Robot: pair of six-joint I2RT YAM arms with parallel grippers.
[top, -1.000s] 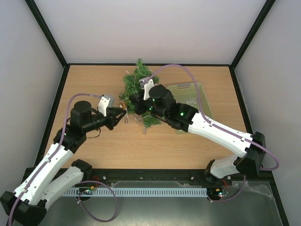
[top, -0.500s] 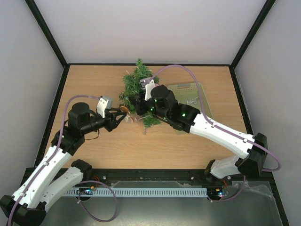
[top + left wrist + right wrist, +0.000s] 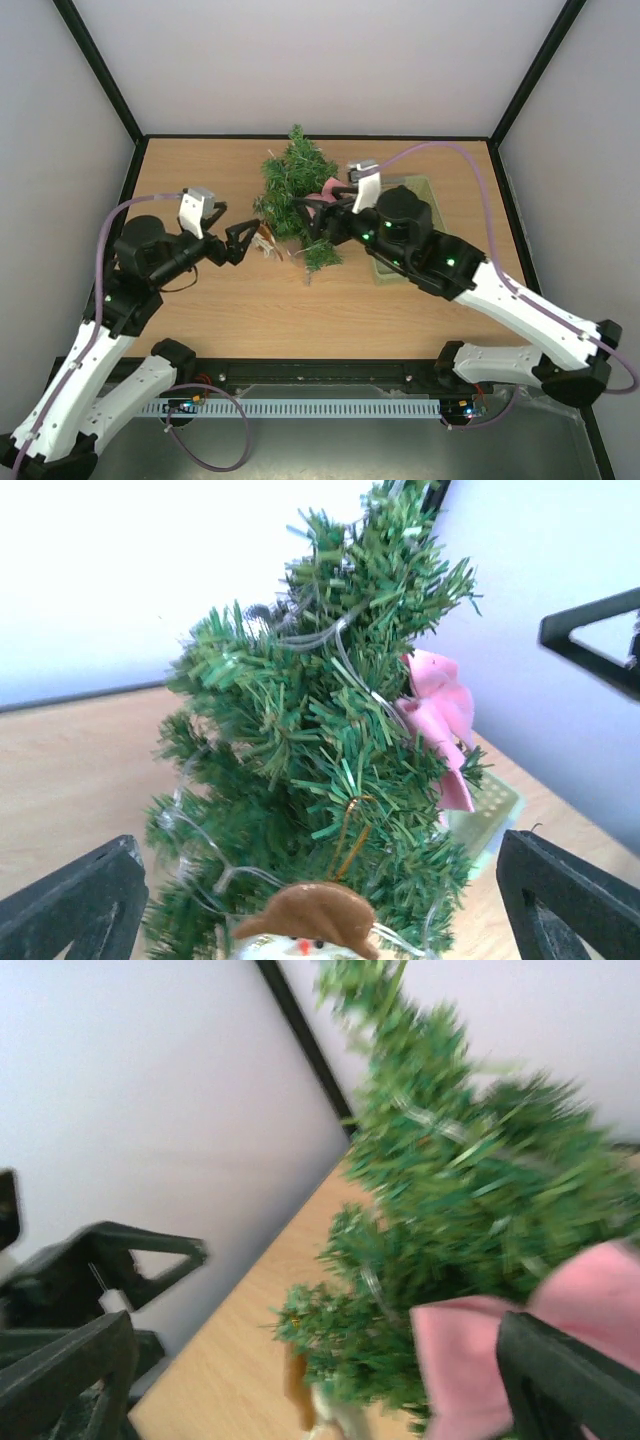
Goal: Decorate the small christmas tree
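- Green bristly branches: the small christmas tree (image 3: 292, 180) sits toward the back middle of the wooden surface (image 3: 300, 310), just beside a pale green basket (image 3: 422, 195).
- Left pincer (image 3: 246, 243) has its jaws spread wide, holding nothing, near the tree's left side.
- Right pincer (image 3: 310, 220) is spread too (also empty) at the tree's right side.
- Pink bow (image 3: 437, 720) sits on the branches; a brown-hatted snowman ornament (image 3: 305, 925) is at the lower ones.

White shells are covering left arm (image 3: 85, 365) and right arm (image 3: 530, 310), with black joints showing between. Purple cable (image 3: 440, 146) is running along each. Green lights (image 3: 449, 262) are glowing on the right one. Left gripper (image 3: 320, 895) and right gripper (image 3: 320, 1375) are showing black triangular-framed fingers (image 3: 75, 900).
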